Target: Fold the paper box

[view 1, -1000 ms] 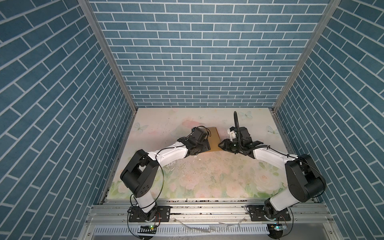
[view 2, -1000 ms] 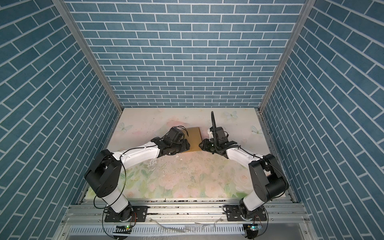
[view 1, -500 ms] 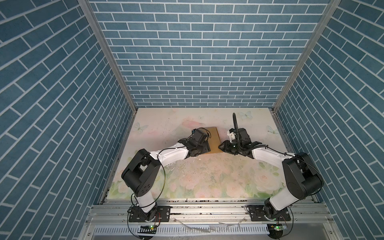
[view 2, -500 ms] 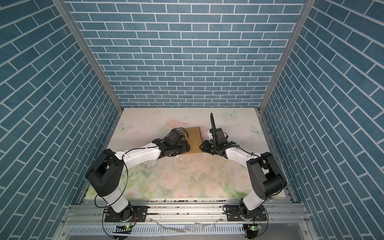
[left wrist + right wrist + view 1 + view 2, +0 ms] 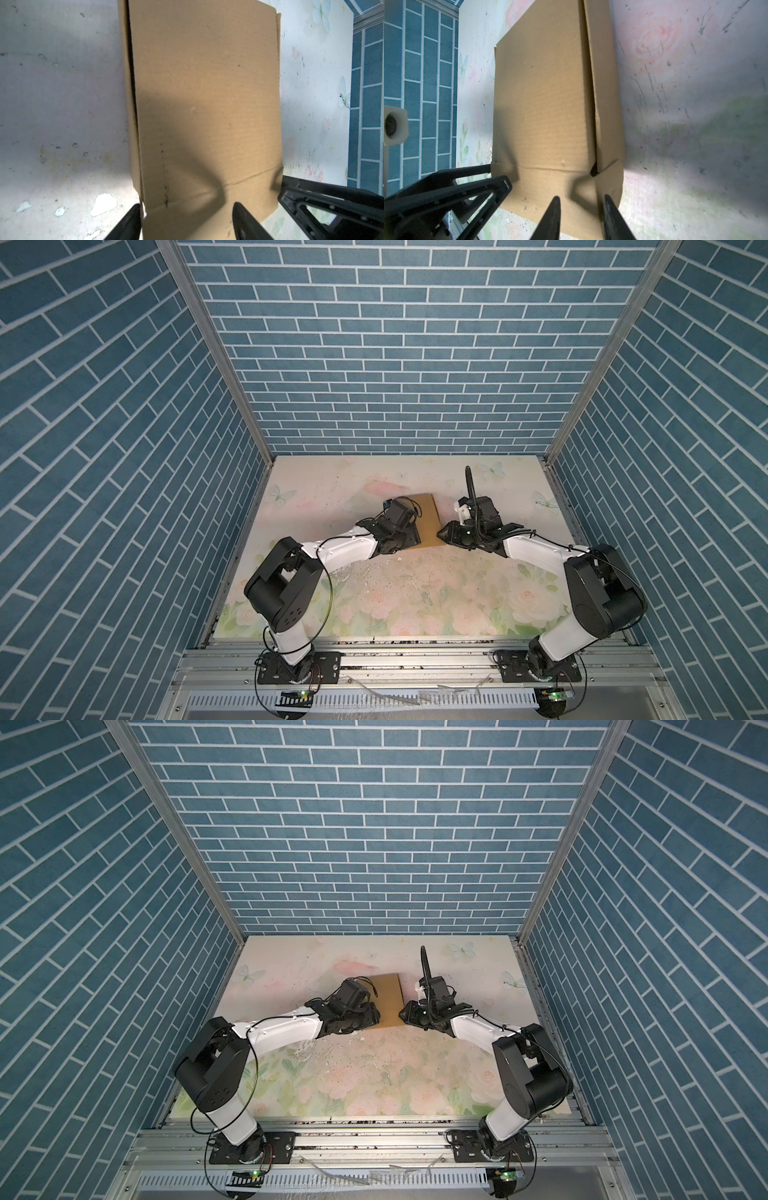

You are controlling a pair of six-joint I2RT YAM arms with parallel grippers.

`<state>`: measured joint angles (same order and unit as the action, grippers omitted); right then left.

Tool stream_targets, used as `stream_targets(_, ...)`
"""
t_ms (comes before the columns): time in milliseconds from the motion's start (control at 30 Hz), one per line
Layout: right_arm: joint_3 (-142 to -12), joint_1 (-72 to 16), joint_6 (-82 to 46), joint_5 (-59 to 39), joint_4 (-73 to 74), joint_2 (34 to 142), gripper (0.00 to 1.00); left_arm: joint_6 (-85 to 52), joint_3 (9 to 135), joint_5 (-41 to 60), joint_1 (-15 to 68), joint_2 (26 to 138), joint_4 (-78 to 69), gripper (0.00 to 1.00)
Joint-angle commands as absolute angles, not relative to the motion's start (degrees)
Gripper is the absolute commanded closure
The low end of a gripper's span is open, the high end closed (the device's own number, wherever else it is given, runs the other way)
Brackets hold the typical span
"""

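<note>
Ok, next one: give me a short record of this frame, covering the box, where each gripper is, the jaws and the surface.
box: paper box, plain brown, panels folded over, lying flat on the table
left gripper: left gripper at the box's left side, jaws wide apart, one finger just outside the side edge
right gripper: right gripper at the box's right front corner, jaws apart, narrower gap
contact: cannot tell whether either gripper presses on the cardboard
surface: table, floral print, scuffed, with white flecks

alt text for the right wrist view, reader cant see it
A brown paper box lies on a worn floral table, a dark gap along one long edge. The right gripper points at its near end, black fingers apart.
</note>
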<state>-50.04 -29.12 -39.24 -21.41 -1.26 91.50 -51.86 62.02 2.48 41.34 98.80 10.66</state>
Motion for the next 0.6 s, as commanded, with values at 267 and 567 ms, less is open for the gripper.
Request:
stream_targets(267, -51.16, -30.23, -41.49, -26.17, -0.18, 91.3, 0.65, -52.14, 63.38, 5.45, 43.07, 98.15, 8.91, 0.3)
stream_targets(567, -51.24, -30.12, -40.79, -25.36, -0.26, 93.16, 0.65, -52.3, 61.88, 5.63, 43.07, 99.78, 7.51, 0.3)
